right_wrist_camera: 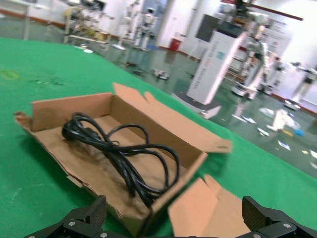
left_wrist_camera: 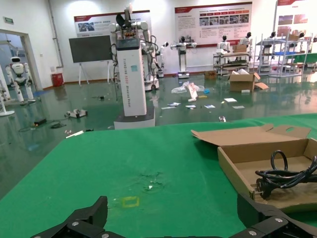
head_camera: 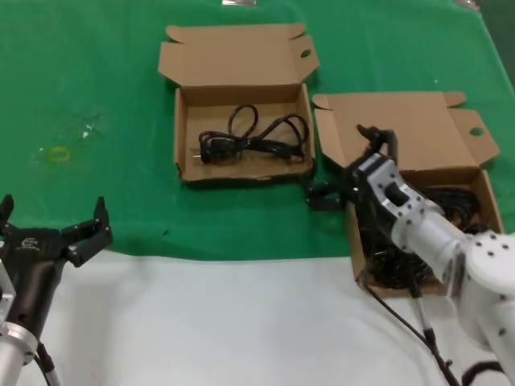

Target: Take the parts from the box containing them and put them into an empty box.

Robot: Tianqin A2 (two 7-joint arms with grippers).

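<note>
The carton with the dented front rim (head_camera: 233, 60) lies open at the centre back and holds one looped black cord (head_camera: 253, 137). The straight-rimmed carton (head_camera: 410, 129) to its right holds a heap of black cords (head_camera: 463, 205), partly hidden by my right arm. My right gripper (head_camera: 346, 166) is open and empty, over that carton's left edge, between the two cartons. In the right wrist view my right gripper (right_wrist_camera: 176, 215) faces the dented carton (right_wrist_camera: 69, 109) and its cord (right_wrist_camera: 124, 153). My left gripper (head_camera: 52, 213) is open and empty at the table's front left.
Green cloth (head_camera: 96, 80) covers the table's far part; a white strip (head_camera: 225, 314) runs along the front. A small yellow mark (head_camera: 58, 153) lies on the cloth at the left. The left wrist view shows the dented carton (left_wrist_camera: 233, 166) off to one side.
</note>
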